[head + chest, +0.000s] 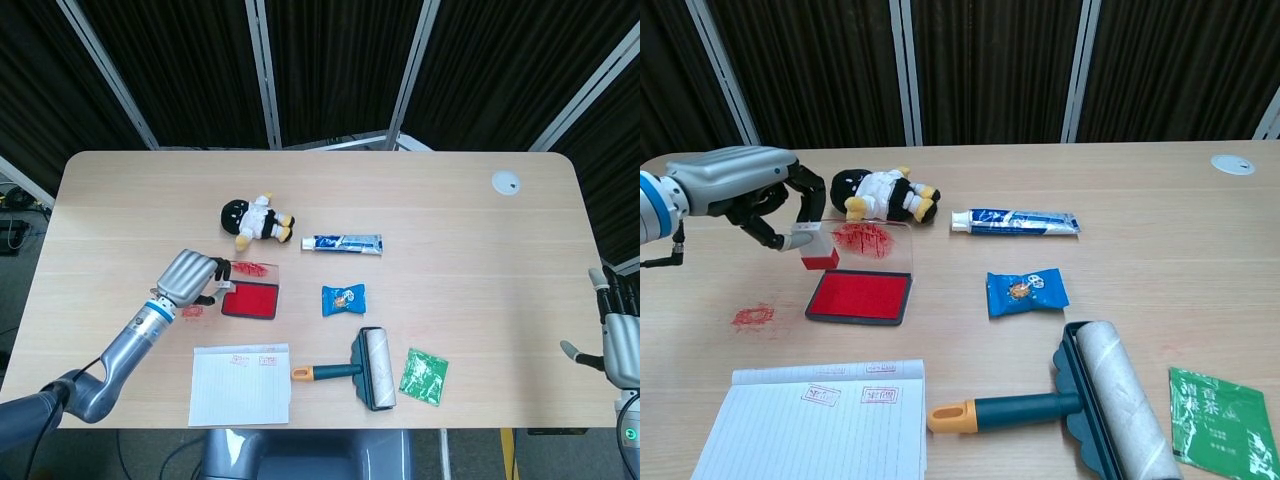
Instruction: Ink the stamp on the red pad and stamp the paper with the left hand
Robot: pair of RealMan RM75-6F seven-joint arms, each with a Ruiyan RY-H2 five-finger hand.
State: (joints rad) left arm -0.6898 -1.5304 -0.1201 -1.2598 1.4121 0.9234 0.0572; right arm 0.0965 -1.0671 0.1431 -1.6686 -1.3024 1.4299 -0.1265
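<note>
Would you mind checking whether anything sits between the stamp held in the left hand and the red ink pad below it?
Nothing visible does. The left hand holds the small red-based stamp above the left end of the open red ink pad; its clear upright lid stands behind.

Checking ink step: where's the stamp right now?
In the chest view the stamp is at left, held by the left hand above the left edge of the red pad, not touching it.

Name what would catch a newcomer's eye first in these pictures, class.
The red ink pad lies open at the table's left-centre, its clear lid smeared red. The left hand holds a stamp just above the pad's left edge. A red smudge stains the table left of the pad.
</note>
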